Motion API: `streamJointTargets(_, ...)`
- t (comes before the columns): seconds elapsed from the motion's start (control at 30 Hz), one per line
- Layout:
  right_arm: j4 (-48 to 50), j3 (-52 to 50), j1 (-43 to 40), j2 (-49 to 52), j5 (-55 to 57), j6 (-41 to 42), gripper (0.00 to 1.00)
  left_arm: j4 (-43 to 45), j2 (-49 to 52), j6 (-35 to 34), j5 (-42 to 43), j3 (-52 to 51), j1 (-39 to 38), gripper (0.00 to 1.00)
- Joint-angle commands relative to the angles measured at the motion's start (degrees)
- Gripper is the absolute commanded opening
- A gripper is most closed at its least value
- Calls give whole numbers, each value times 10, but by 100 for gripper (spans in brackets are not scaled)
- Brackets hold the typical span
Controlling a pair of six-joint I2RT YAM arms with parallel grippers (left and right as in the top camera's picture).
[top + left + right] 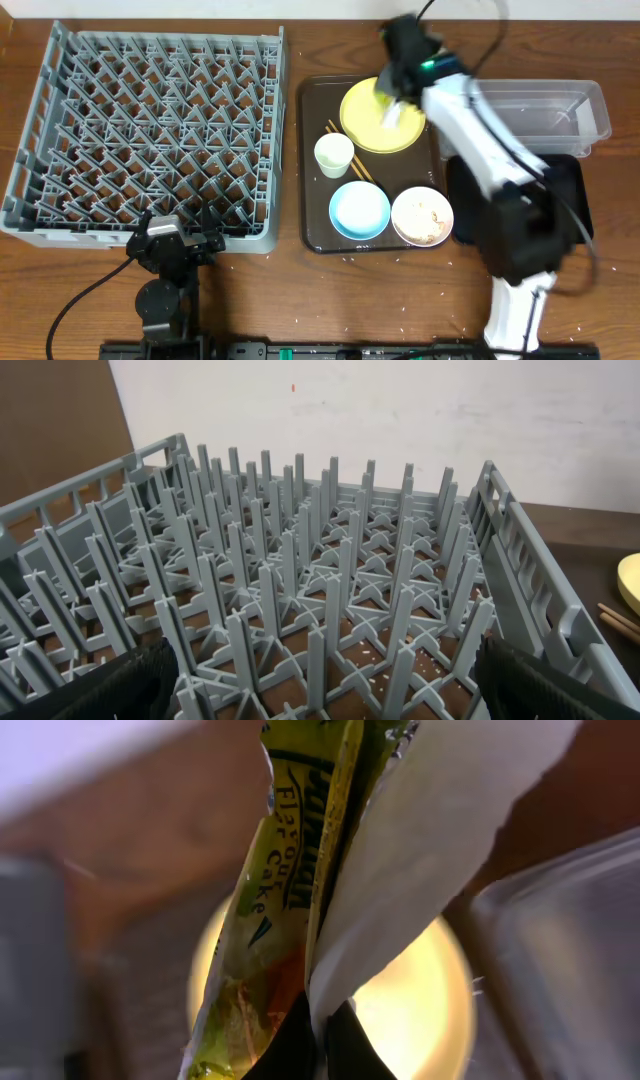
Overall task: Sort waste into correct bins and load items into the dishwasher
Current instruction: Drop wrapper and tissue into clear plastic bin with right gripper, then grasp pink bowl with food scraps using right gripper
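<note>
Brown wooden surface, viewed from the robot's side. Nearest, the left pincer rested released at the near rim of the empty dish rack, presumably idle until dishes were to be loaded. Farther back, the right pincer was clenched on a yellow-green wrapper and a white wrapper together, both hanging above the yellow plate, apparently for carrying to the clear tub nearby. Beyond the rack stood a pale wall.
</note>
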Motion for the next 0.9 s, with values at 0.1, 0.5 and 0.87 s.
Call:
streamJointTargets(0.1,-82,8,-105,-67,21,98,2,-12,-3,1,-5,-17,3,96)
streamJointTargets(0.5,-127,-41,-236,-4,21,278,33,-12,-3,1,-5,-17,3,96)
streamJointTargets(0.87,-103,-40,-212,-126,-146,-87,91,-12,-3,1,-5,-17,3,96)
